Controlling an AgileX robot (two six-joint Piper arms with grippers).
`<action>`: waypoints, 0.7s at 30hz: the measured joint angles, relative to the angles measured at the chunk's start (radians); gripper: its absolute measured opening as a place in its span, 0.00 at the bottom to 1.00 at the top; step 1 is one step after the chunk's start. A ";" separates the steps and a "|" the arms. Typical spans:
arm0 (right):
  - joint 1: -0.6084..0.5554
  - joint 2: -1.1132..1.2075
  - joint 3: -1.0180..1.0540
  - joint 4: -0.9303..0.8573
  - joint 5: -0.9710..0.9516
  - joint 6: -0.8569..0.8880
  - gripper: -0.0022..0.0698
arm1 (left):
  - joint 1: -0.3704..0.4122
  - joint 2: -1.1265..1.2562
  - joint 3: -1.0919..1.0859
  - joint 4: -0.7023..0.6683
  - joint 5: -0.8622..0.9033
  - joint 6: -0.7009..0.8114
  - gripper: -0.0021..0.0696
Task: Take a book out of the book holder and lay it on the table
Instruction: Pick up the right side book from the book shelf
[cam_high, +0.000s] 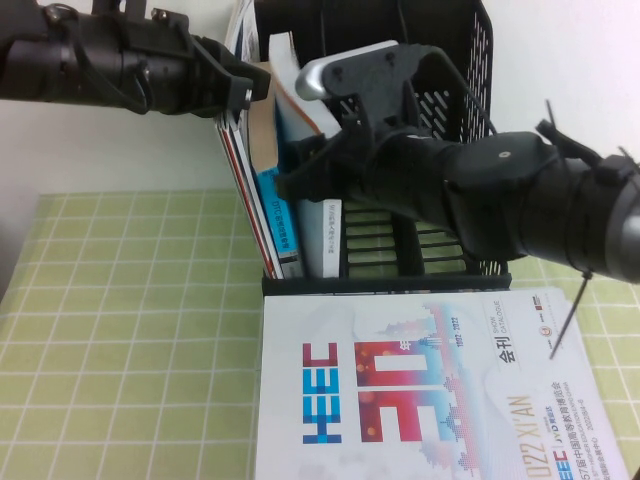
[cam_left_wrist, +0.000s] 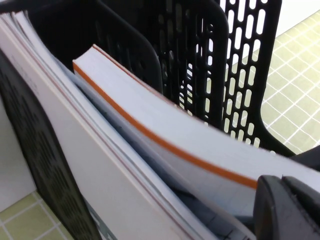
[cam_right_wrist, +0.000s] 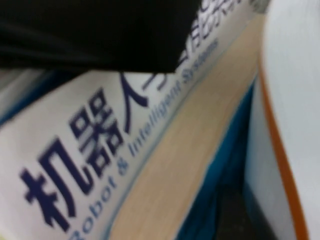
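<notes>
Orange-edged book (cam_left_wrist: 150, 115), in holder (cam_high: 450, 90), is being flanked closely by left claw (cam_high: 243, 92) and right claw (cam_high: 295, 180); left claw is closed, right claw state cannot be told.

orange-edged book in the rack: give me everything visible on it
The book is thick, with white page edges and a thin orange line along the cover. It stands tilted in the black plastic book holder, leaning among other books and not yet lifted out. The right gripper is at its top; its opening and contact are unclear. The left gripper hovers by the neighbouring books.
</notes>
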 joint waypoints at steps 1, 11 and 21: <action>0.000 0.010 -0.014 -0.004 0.003 -0.002 0.51 | 0.000 0.000 0.000 0.000 0.000 0.000 0.02; 0.000 -0.007 -0.031 0.006 0.008 -0.109 0.26 | 0.002 0.000 0.000 -0.018 0.007 0.002 0.02; -0.007 -0.253 -0.013 0.054 0.007 -0.215 0.26 | 0.002 -0.037 0.000 -0.022 0.044 0.002 0.02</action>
